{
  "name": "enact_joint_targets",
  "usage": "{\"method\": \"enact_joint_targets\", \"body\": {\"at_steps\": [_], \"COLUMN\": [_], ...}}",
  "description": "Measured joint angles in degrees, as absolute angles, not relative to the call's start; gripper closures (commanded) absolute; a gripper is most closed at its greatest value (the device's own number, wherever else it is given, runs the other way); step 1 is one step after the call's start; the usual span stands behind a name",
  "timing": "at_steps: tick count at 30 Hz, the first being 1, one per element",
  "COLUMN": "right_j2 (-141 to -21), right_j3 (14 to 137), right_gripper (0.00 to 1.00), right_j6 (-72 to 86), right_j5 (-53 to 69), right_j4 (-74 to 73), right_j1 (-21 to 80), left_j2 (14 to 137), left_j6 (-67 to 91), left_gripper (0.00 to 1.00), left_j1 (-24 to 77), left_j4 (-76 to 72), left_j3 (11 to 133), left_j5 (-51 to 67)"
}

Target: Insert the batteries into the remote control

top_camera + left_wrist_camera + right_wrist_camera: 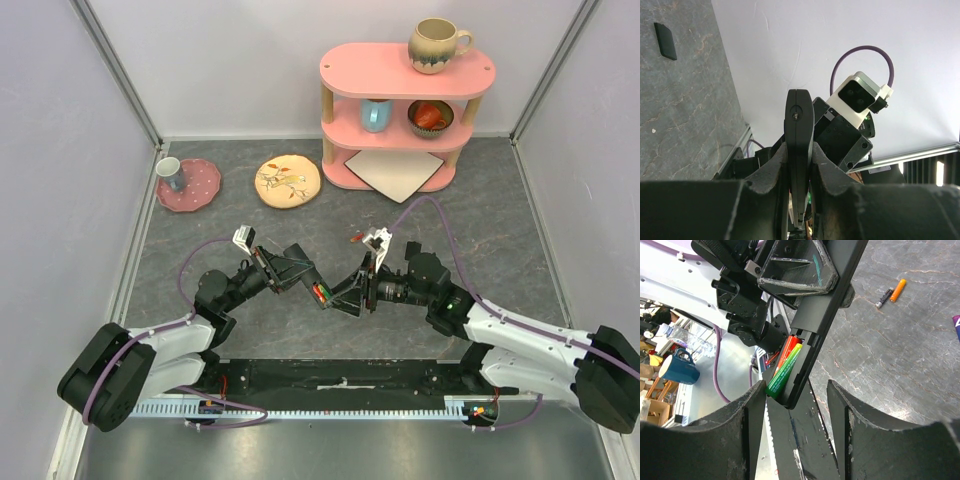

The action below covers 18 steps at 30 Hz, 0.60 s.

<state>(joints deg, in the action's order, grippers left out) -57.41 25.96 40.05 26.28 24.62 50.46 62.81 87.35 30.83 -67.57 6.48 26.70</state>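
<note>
- Above the middle of the desk, close to its near edge, the two arms meet tip to tip, with the remote control (pixel 832 295) held in the air between them.
- Left gripper (pixel 799 165): its jaws are clamped on the remote's two flat faces, and its wrist view shows the slim black bar edge-on.
- Right gripper (pixel 796 387): its jaws stand apart on either side of the remote's lower end, and a gap shows beside one finger (pixel 845 415).
- The remote's battery bay is uncovered and faces the right wrist camera. Two batteries (pixel 784 369) lie side by side in it, one red-orange and one green.
- An orange battery (pixel 898 289) and a darker cell (pixel 884 298) lie loose on the grey desk beyond the remote, just beside each other.
- A small flat black piece (pixel 665 41) lies on the desk by itself.
- At the far edge stand a pink shelf (pixel 400 75), a yellow dish (pixel 288 181) and a pink plate (pixel 200 190).
</note>
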Motion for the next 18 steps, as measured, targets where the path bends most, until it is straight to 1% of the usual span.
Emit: {"method": "enact_joint_targets", "body": {"at_steps": [18], "right_j2": [-60.75], "right_j3": [25.96], "right_gripper": [0.50], "right_j6": [44.10], "right_j5": [28.91], "right_j4": [30.06], "right_j1": [50.02], "left_j2": [62.81], "left_j6": [87.33], "left_gripper": [0.98], "left_j1": [30.83], "left_j4": [-68.27], "left_j3": [6.48], "left_j5": [27.05]}}
